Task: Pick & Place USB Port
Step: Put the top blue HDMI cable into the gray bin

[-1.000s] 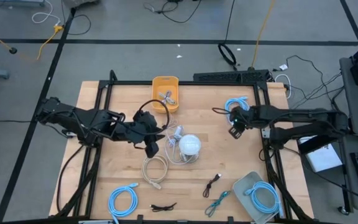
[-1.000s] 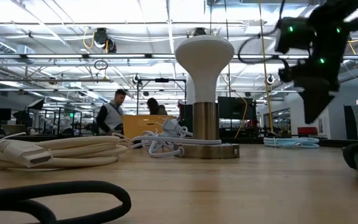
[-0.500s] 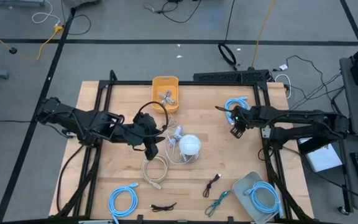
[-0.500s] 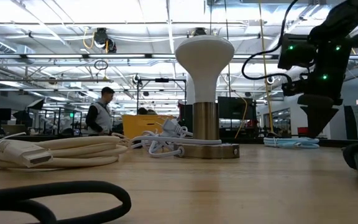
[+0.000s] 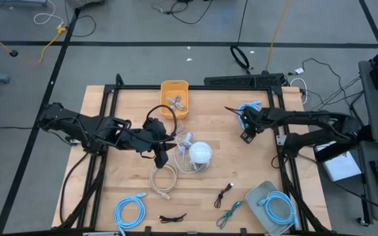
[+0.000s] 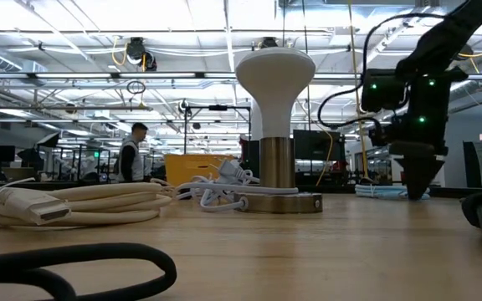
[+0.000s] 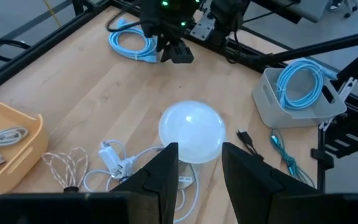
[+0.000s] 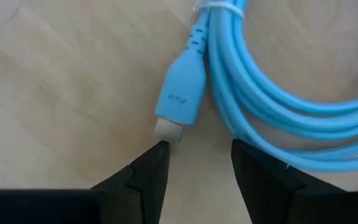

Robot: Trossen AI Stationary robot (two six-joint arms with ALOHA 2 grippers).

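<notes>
Right tool hangs open just over the blue cable's plug, upper right of the worktop: approach step. Next, drop and close squarely on the plug. Left tool waits open, centre-left.

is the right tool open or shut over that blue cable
Open. The right tool shows a clear gap between its fingers, with the blue cable plug just ahead of it, lying on the table ungripped.

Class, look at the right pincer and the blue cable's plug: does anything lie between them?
Nothing visible does. The right pincer is open just short of the plug of the blue cable, with only bare table in the gap.
</notes>
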